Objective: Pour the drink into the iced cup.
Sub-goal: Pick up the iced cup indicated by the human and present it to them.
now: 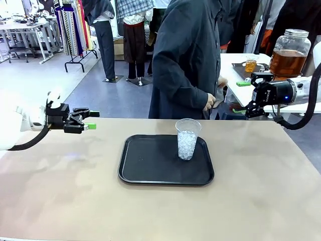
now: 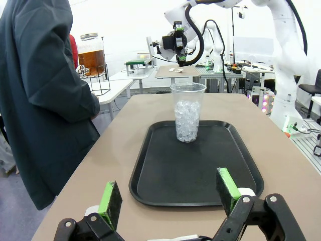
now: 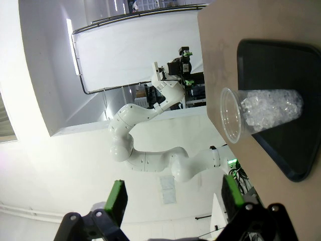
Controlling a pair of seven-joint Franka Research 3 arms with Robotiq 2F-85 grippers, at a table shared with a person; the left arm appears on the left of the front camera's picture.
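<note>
Worktop (image 1: 60, 201) nearest me, tan and bare along the lower edge of the front view. Black tray (image 1: 150, 163) lies flat at the centre of the frame. Clear plastic cup (image 1: 187, 140) stands upright in the tray's far right corner, about three-quarters full of ice (image 1: 186, 146), with no liquid that I can see in it.

Left hand (image 2: 169, 197): in its own wrist view the green pads stand wide apart with nothing between them, pointed along the tray at the cup. In the front view it hovers at mid-left, above the worktop's left edge and well apart from the tray.

Right hand (image 3: 174, 197): its jaws are likewise spread wide and hold nothing. In the front view it hangs at the right of the frame, above the worktop's far right corner. Its wrist view is rolled, so the cup lies sideways at the right of that frame.

Person (image 1: 185, 65) in a dark coat stands just beyond the worktop's far edge, upper centre, turned toward the right of the frame.

Farthest back, upper right: glass jar (image 1: 290, 52) with a metal lid, sitting on a white side table (image 1: 231, 63) behind the right arm. The drink (image 1: 287, 63), amber-brown, fills roughly its lower half. Jar and cup are well apart. A small cup of amber liquid (image 1: 250, 65) stands on that same table, to the left of the jar.
</note>
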